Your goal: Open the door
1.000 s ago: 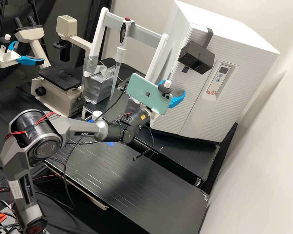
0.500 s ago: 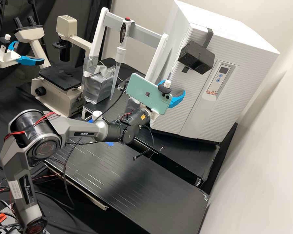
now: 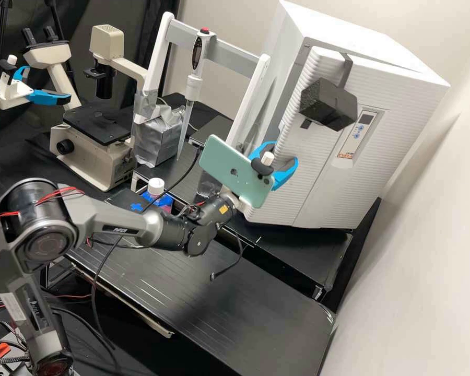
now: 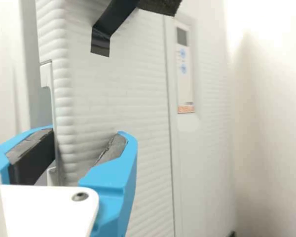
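Observation:
In the high view, the gripper (image 3: pixel 282 154) has its blue fingers on either side of the left edge of the ribbed white door (image 3: pixel 321 149). The door stands slightly ajar from the white cabinet (image 3: pixel 365 44). Behind the green phone lies part of the gripper's base. In the wrist view, the gripper (image 4: pixel 86 143) is shut on the door (image 4: pixel 126 89) at its edge, by a recessed handle (image 4: pixel 46 76). One dark pad (image 4: pixel 35 155) is at the door's side edge, the other in front of its face.
A black foam block (image 3: pixel 331 104) is strapped to the door's upper part. Left of the cabinet stand a white rack (image 3: pixel 237 57) with a pipette (image 3: pixel 194 86), and a microscope (image 3: pixel 99 122). A white-capped bottle (image 3: pixel 156 187) stands behind the forearm. A wall (image 3: pixel 418 261) rises at the right.
The door's left edge has swung outward a little from the cabinet, together with the foam block. My gripper has moved slightly down in the high view, and the forearm has drawn back.

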Robot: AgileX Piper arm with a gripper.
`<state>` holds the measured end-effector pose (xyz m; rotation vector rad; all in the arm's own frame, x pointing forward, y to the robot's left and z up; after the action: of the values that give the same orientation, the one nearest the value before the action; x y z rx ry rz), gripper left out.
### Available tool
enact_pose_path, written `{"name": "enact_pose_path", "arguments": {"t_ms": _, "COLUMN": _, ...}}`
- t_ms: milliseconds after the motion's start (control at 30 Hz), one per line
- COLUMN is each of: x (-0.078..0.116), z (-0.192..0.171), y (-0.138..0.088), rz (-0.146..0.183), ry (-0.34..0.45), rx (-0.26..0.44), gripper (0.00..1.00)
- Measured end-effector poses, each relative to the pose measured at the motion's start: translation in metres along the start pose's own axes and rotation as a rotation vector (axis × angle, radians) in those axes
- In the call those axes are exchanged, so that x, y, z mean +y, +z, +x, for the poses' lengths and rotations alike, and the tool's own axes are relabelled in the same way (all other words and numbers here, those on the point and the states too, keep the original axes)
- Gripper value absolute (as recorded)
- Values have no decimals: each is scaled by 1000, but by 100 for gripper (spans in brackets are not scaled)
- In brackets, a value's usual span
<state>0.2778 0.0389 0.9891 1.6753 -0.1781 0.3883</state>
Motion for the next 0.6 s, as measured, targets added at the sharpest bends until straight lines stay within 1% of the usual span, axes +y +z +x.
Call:
{"name": "enact_pose_path", "arguments": {"t_ms": 100, "x": 4, "z": -16, "y": 5, "rz": 27, "ry": 52, "rx": -12, "gripper": 0}}
{"name": "enact_pose_path", "arguments": {"t_ms": 133, "x": 5, "z": -24, "y": 9, "rz": 43, "ry": 80, "rx": -26, "gripper": 0}}
{"name": "enact_pose_path", "arguments": {"t_ms": 333, "x": 6, "z": -39, "y": 20, "rz": 93, "ry": 142, "rx": -73, "gripper": 0}}
{"name": "enact_pose_path", "arguments": {"t_ms": 400, "x": 7, "z": -40, "y": 21, "rz": 101, "ry": 153, "rx": -75, "gripper": 0}}
{"name": "enact_pose_path", "arguments": {"t_ms": 500, "x": 7, "z": -40, "y": 20, "rz": 98, "ry": 158, "rx": -64, "gripper": 0}}
{"name": "enact_pose_path", "arguments": {"t_ms": 533, "x": 7, "z": -40, "y": 20, "rz": 80, "ry": 158, "rx": -63, "gripper": 0}}
{"name": "enact_pose_path", "arguments": {"t_ms": 567, "x": 7, "z": -40, "y": 20, "rz": 70, "ry": 158, "rx": -63, "gripper": 0}}
{"name": "enact_pose_path", "arguments": {"t_ms": 600, "x": 7, "z": -40, "y": 20, "rz": 63, "ry": 159, "rx": -62, "gripper": 100}}
